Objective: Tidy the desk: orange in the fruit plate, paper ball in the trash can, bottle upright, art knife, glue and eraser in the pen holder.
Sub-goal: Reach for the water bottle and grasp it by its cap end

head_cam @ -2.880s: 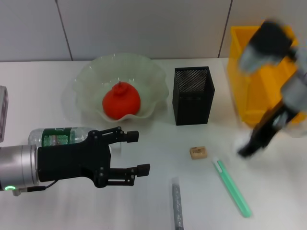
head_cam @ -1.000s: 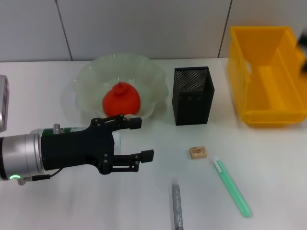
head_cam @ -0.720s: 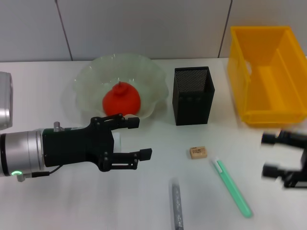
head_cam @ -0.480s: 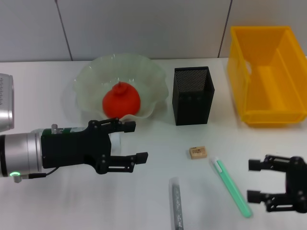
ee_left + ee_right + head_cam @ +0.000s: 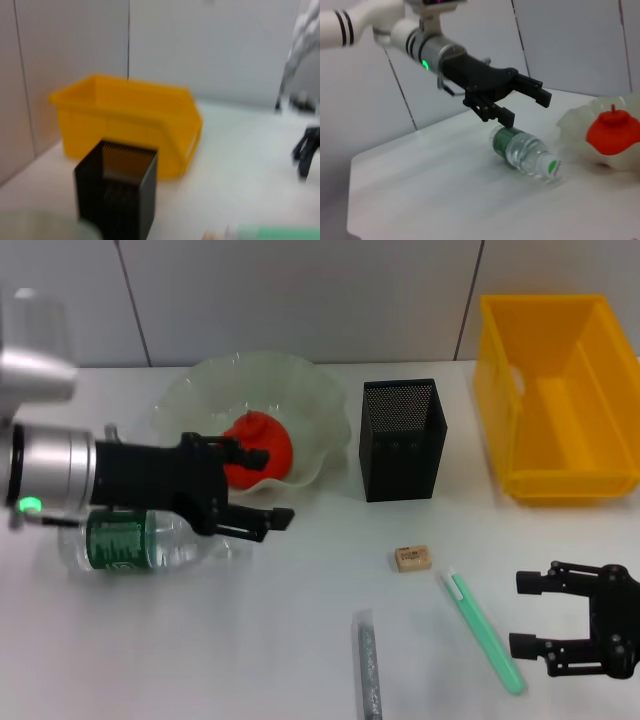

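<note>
Head view, left gripper [image 5: 258, 488]: jaws spread and empty, hanging just above the bottle [image 5: 135, 538], between it and the fruit plate [image 5: 190, 405]; this looks like a lead-in to grasping the bottle and standing it up.
Bottle: lies on its side on the bench [image 5: 300, 660] under the left arm, not touching the jaws; the right wrist view shows its cap end toward the plate.
Orange [image 5: 262, 445]: sits in the fruit plate, just behind the left jaws, so that step appears done.
Right gripper [image 5: 540, 615]: jaws spread, holding nothing, low over the bench just beside the art knife [image 5: 482, 630], probably lined up to pick it.
Eraser [image 5: 412, 558] and glue [image 5: 369, 665]: on the bench between the two grippers, apart from each other.
Pen holder [image 5: 402, 438]: upright, well beyond both jaws.
Trash can [image 5: 555, 400]: beyond the right jaws; a bit of the white paper ball can be seen inside, at the left wall.
Writing: green bottle label and dark eraser print, neither legible.
</note>
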Controlling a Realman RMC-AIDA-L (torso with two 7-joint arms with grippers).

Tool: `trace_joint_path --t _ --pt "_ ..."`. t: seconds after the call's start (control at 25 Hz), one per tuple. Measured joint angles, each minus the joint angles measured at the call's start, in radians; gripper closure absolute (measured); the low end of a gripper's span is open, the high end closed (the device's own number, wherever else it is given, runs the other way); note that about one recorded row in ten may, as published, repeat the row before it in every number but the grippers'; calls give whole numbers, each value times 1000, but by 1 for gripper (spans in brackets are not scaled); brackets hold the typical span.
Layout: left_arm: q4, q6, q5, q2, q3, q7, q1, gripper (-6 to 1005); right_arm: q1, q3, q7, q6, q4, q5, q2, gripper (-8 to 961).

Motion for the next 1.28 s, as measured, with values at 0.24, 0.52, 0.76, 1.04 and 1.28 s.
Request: trace_joint_path --t 0.24,0.52,0.76,1.04,1.28 --pt "196 49 374 -21 50 -243 -128 157 5 22 6 4 0 -5 -4 130" --pt "264 84 517 -24 249 -399 -200 158 3 45 10 5 0 -8 -4 131" --pt "233 14 564 -30 367 -437 -215 158 1 60 11 5 0 -10 -3 131" --pt "192 -62 577 -31 424 -437 -210 159 1 63 11 5 0 -10 -3 130" --pt "122 -140 605 -31 456 -418 -210 160 1 76 12 -4 0 -10 0 130"
